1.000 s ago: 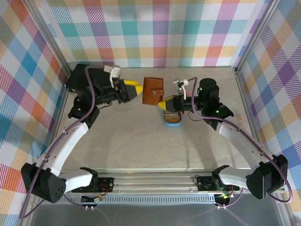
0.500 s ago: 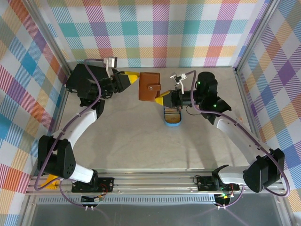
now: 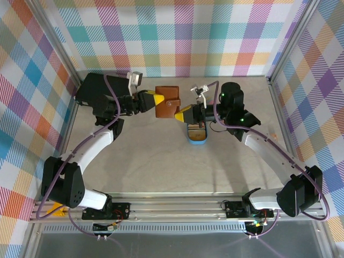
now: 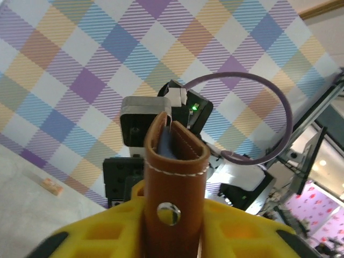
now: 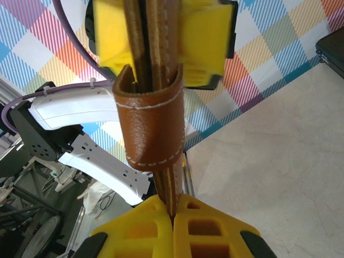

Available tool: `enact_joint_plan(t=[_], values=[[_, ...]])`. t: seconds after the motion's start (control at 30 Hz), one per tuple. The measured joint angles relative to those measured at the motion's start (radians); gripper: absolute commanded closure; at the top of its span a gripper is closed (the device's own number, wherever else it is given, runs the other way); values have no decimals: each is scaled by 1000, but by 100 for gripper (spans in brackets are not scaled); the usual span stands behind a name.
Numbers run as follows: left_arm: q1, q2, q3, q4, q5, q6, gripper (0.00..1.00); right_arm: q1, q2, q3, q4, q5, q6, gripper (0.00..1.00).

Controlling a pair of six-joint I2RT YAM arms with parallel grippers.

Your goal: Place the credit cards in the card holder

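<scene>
The brown leather card holder (image 3: pixel 167 102) hangs above the table at the back middle, folded, held from both sides. My left gripper (image 3: pixel 159 98) is shut on its left edge; in the left wrist view its yellow fingers (image 4: pixel 102 236) press either side of the holder's snap end (image 4: pixel 174 177). My right gripper (image 3: pixel 179 113) is shut on the lower right edge, and its jaws (image 5: pixel 174 210) pinch the leather layers of the card holder (image 5: pixel 153 123). Beige credit cards (image 3: pixel 197 130) lie in the blue tray, partly hidden by the right wrist.
The blue oval tray (image 3: pixel 196 141) sits on the table just below the right gripper. A large black case (image 3: pixel 92 91) lies at the back left beside the left arm. Checked walls close in the back and sides. A small pinkish stick (image 3: pixel 273 135) lies by the right wall.
My left gripper turned beside the card holder and closed on its left edge. My right gripper, still shut on the holder, carried it slightly left and back.
</scene>
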Motion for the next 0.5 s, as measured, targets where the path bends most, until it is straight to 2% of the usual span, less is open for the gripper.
enact_joint_plan(t=[0.03,0.1,0.13,0.2,0.27,0.33,0.4,0.5], values=[[0,-5,0,-15,-2,14,100,1,0,4,-12,4,-7,63],[-1,-13,0,-41,-4,44,100,4,-1,17,-47,39,-36,44],[-3,-21,-2,-70,-5,68,100,5,-6,26,-81,78,-58,40],[-6,-53,-2,-179,-23,147,100,6,-30,31,-140,163,-98,38],[-13,-113,3,-385,-80,302,100,6,-76,31,-206,261,-132,35],[-39,-181,42,-664,-194,499,100,13,-140,31,-252,376,-152,35],[-70,-227,84,-844,-300,634,100,26,-196,32,-272,484,-152,38],[-98,-275,107,-996,-439,756,100,76,-217,70,-311,629,-145,41]])
